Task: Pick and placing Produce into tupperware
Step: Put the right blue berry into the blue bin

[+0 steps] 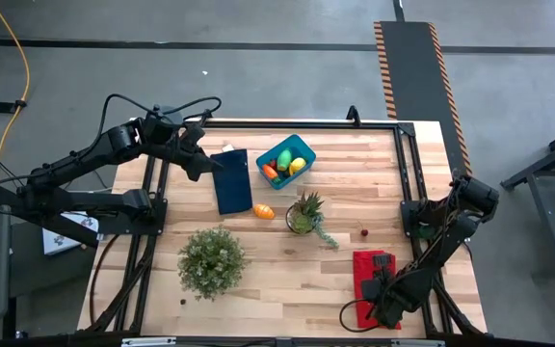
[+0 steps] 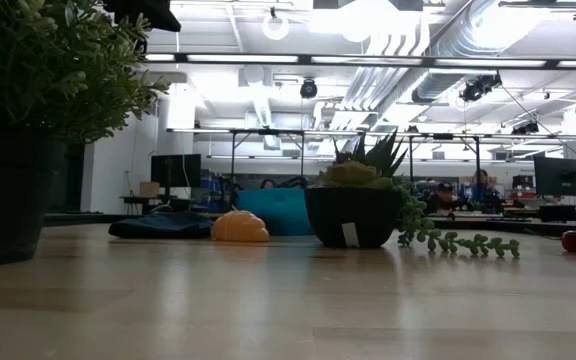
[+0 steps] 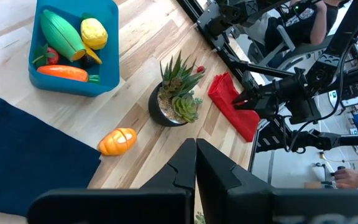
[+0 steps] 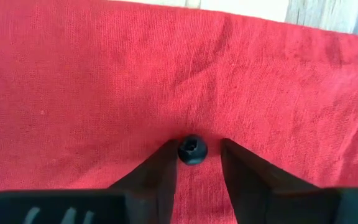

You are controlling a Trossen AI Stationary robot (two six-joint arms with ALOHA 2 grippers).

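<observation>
The blue tupperware (image 1: 302,146) (image 3: 107,74) stands at the far middle of the table. It holds a green oval (image 3: 64,34), a yellow lemon (image 3: 94,32) and an orange carrot (image 3: 64,73). An orange oval (image 1: 264,211) (image 3: 118,141) lies on the bare wood nearer me. My left gripper (image 3: 196,155) hovers shut and empty above a dark blue cloth (image 1: 232,183). My right gripper (image 4: 197,155) points down at a red cloth (image 1: 374,273) near the front right. Its fingers stand open on either side of a small dark round thing (image 4: 191,150) lying on that cloth.
A spiky plant in a small pot (image 1: 304,214) stands just right of the orange oval. A bushy potted plant (image 1: 212,258) sits at the front left. A small red piece (image 1: 363,232) lies on the wood between the spiky plant and the red cloth.
</observation>
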